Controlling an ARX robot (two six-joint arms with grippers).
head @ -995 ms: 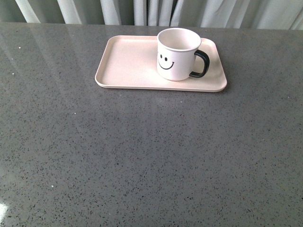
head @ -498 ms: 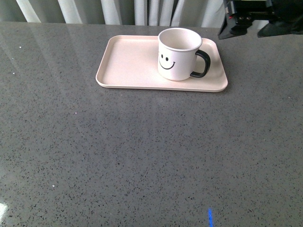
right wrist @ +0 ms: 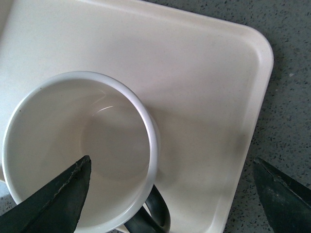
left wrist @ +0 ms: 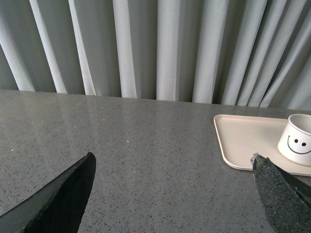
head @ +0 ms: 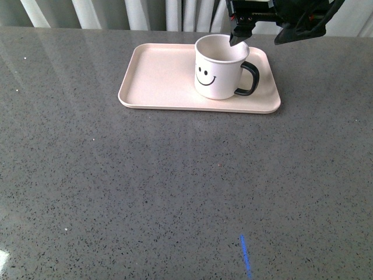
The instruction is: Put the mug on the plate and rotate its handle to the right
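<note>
Standing upright on the right half of the plate point(head: 157, 76), near the desk's point(head: 175, 186) far edge, the mug point(head: 218, 70) faces its smiley forward, handle point(head: 249, 79) pointing toward the desk's right edge. The right end effector point(head: 257, 39) hovers spread above the mug's rim, gripping nothing. The left end effector point(left wrist: 170, 199), likewise spread, holds nothing.

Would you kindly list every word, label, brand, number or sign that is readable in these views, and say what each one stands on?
Words, numbers, labels, brands: none readable in any view.
Sign: a black smiley face, two eyes and a curved mouth, printed on the side of the mug; it also shows in the left wrist view.
The plate and table show no print.
</note>
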